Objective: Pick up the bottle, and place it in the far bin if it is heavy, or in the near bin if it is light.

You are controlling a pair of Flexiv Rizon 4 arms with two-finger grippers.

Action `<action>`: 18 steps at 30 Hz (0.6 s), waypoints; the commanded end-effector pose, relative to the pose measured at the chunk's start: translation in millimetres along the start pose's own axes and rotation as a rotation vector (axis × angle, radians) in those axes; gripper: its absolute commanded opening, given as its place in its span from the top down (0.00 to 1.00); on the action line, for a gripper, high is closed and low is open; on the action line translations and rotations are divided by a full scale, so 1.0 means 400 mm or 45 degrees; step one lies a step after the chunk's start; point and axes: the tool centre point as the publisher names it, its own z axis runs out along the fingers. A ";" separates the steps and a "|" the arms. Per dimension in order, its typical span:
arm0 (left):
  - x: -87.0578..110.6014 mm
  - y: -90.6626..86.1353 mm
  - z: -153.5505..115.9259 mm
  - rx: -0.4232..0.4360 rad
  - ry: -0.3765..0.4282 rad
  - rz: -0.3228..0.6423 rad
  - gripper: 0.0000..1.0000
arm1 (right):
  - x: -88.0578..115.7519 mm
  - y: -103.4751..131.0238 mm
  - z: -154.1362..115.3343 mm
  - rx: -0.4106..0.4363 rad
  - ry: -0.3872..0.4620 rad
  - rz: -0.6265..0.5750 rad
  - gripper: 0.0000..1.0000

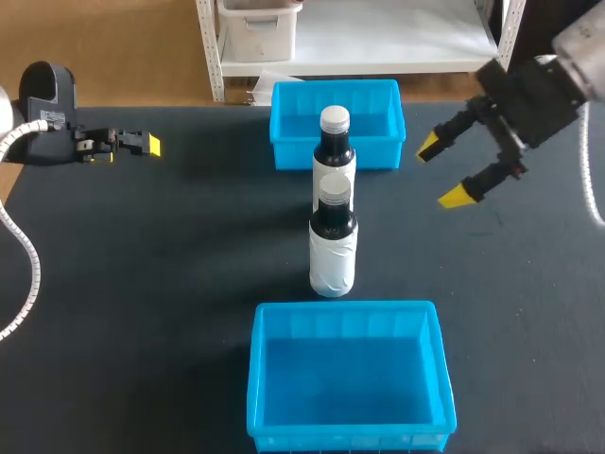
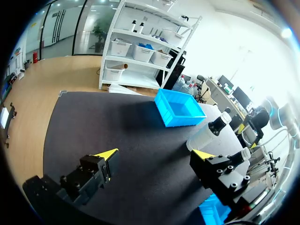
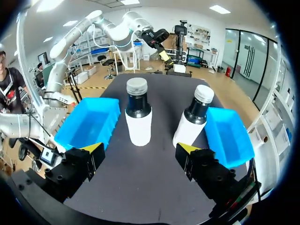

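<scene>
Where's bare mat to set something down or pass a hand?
Free: black mat left of near dark white-labelled bottle and far bottle, between left tool and near blue plastic bin; likewise right of them, nearer than the open right tool. Crowded: centre line, both bottles in file up to the far blue plastic bin.

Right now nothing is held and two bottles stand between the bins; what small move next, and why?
Probably ease the right gripper forward and down toward the near bottle. It is open, closer than the left gripper, and in its wrist view that bottle stands upright almost centred ahead of its fingers, untouched.
</scene>
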 end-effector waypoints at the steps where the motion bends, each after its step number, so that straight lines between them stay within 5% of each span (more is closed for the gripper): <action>1: 0.000 0.000 0.000 0.000 0.000 0.000 0.00 | -0.018 0.017 0.040 0.067 -0.013 0.013 0.00; 18: 0.000 0.000 0.000 0.000 0.000 0.000 0.00 | -0.081 0.015 0.176 0.116 -0.095 0.047 0.00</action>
